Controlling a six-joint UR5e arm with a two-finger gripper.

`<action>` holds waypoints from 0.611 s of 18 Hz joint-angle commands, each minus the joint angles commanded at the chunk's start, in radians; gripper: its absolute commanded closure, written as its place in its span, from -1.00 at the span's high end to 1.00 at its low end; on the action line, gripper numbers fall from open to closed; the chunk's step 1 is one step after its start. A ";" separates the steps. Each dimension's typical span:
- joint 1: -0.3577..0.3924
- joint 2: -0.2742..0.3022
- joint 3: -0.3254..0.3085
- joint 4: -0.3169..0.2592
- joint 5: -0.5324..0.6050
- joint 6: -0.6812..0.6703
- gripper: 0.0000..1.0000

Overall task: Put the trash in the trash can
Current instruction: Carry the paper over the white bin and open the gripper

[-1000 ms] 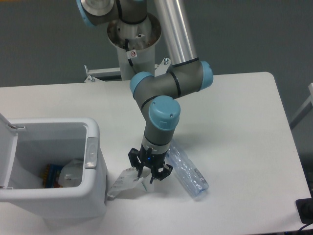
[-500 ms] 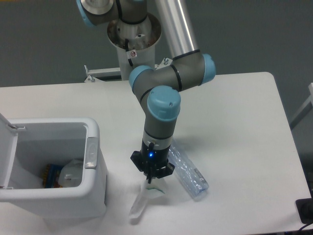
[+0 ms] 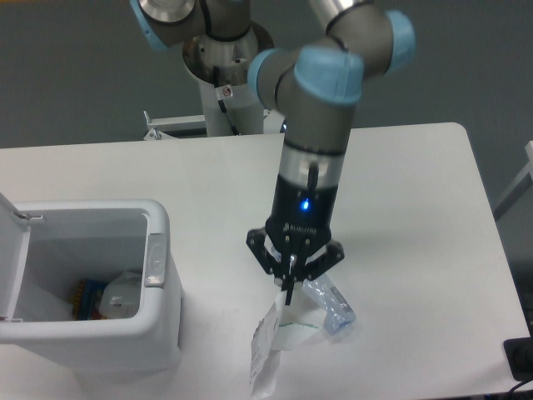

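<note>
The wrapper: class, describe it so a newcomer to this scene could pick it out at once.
Start at the white trash can at the table's left, then look right to the gripper. The wrapper hangs from its shut fingers: a flat, crumpled, whitish translucent strip, unlike the rounded bluish bottle lying behind it.

The arm is built of silvery grey tubes joined by rounded joints with pale blue end caps. Its wrist darkens to black and carries a small glowing blue light. The hand is black, with angular spread linkages. A thin cable runs along the grey base column.
</note>
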 joint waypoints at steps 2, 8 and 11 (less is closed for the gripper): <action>-0.020 0.055 -0.002 0.000 -0.028 -0.055 -1.00; -0.184 0.128 -0.044 -0.002 -0.029 -0.154 -1.00; -0.241 0.120 -0.086 0.000 -0.031 -0.137 -0.92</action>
